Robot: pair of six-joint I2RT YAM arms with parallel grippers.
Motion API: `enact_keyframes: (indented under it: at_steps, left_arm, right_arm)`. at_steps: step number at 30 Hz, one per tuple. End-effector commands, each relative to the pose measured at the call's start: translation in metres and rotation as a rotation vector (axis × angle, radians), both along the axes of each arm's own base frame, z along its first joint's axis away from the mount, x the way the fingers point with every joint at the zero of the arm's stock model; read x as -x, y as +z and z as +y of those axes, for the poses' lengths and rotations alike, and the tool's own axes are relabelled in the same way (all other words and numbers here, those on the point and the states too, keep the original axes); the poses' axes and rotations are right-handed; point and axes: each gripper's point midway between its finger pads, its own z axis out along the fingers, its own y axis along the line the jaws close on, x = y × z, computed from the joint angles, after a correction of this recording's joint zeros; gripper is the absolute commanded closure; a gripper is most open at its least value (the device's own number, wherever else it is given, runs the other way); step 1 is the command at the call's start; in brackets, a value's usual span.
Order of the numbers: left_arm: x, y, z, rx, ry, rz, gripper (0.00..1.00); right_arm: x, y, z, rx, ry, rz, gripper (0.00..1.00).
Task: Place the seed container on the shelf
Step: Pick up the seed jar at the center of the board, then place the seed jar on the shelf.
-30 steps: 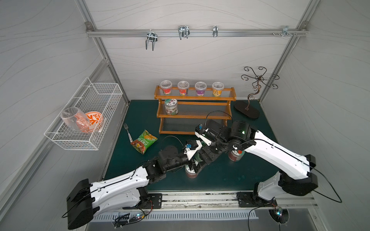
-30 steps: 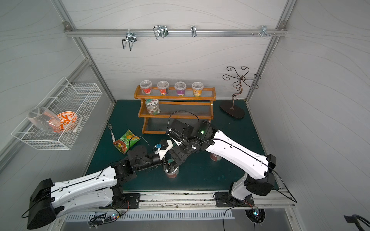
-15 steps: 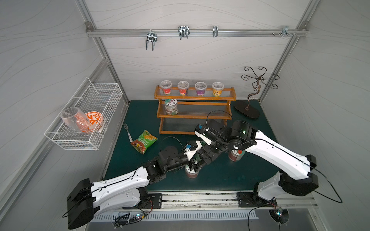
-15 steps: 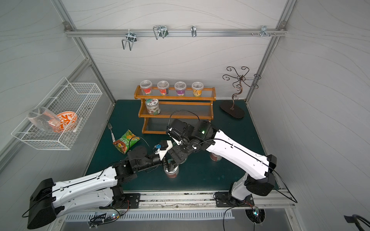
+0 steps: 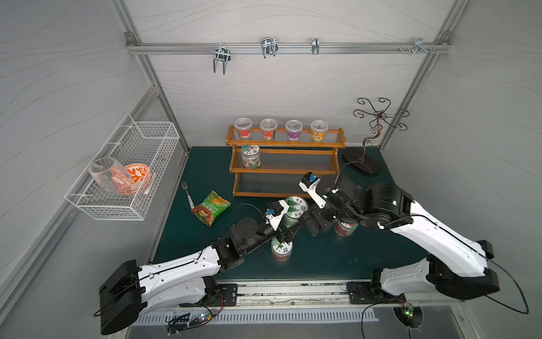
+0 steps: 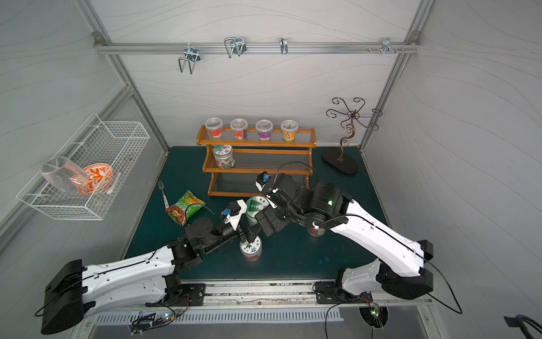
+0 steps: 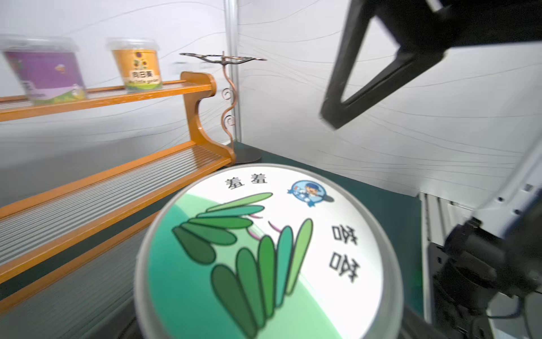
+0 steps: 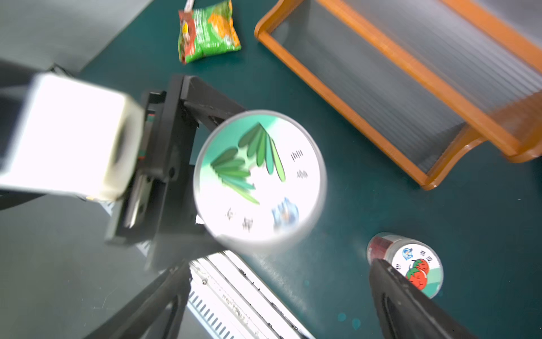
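Gripping from the side, the left gripper (image 8: 231, 182) presses its two black fingers (image 8: 211, 97) against the body of the seed container (image 5: 294, 207), a round jar whose white lid shows green leaves. The jar hangs upright, clear of the green mat (image 5: 322, 258). In the right wrist view the jar and the gripper are both blurred.

The right gripper (image 5: 308, 226) stands just beside the jar on its far side, jaws spread wide and holding nothing. In the left wrist view one of its fingers (image 7: 341, 73) is well clear of the lid.

The container is just in front of the lowest tier of the shelf (image 5: 281, 170), not yet on it.

Under the left gripper a second jar (image 5: 281, 249) with a white lid stands on the mat. A tomato-lidded jar (image 8: 416, 265) stands near the right gripper, partly under that arm in both top views.

On the shelf a flowered jar (image 5: 250, 157) occupies the left end of the middle tier, and four cups (image 5: 281, 129) line the top tier.

Further left on the mat lie a snack packet (image 5: 210, 207) and a fork (image 5: 186, 193). A wire basket (image 5: 123, 176) hangs on the left wall.
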Motion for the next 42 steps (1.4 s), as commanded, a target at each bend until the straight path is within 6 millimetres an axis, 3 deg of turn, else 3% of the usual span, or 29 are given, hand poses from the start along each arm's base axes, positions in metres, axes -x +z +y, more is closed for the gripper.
enact_keyframes:
  at_steps: [1, 5, 11, 17, 26, 31, 42]
  left_arm:
    - [-0.023, 0.042, 0.018, 0.145, 0.175, -0.092, 0.5]
    - [-0.037, 0.042, 0.026, 0.141, 0.276, -0.118, 0.5]
    - [-0.065, 0.043, 0.035, 0.165, 0.387, -0.112, 0.51]
    - [-0.101, 0.042, 0.047, 0.207, 0.485, -0.087, 0.51]
    - [-0.142, 0.043, 0.058, 0.202, 0.605, -0.1, 0.5]
    - [-0.167, 0.042, 0.065, 0.211, 0.668, -0.105, 0.5]
    - [-0.22, 0.019, 0.069, 0.195, 0.768, -0.085, 0.5]
  right_arm:
    - [-0.014, 0.014, -0.019, -0.096, -0.109, -0.052, 0.01]
    - [-0.027, 0.007, -0.042, -0.159, -0.195, -0.071, 0.01]
    - [-0.044, -0.019, -0.072, -0.161, -0.309, -0.074, 0.01]
    - [-0.056, -0.051, -0.086, -0.167, -0.368, -0.03, 0.01]
    - [-0.065, -0.082, -0.091, -0.145, -0.385, 0.01, 0.01]
    - [-0.066, -0.089, -0.093, -0.144, -0.38, 0.016, 0.01]
    - [-0.064, -0.093, -0.089, -0.197, -0.352, 0.017, 0.01]
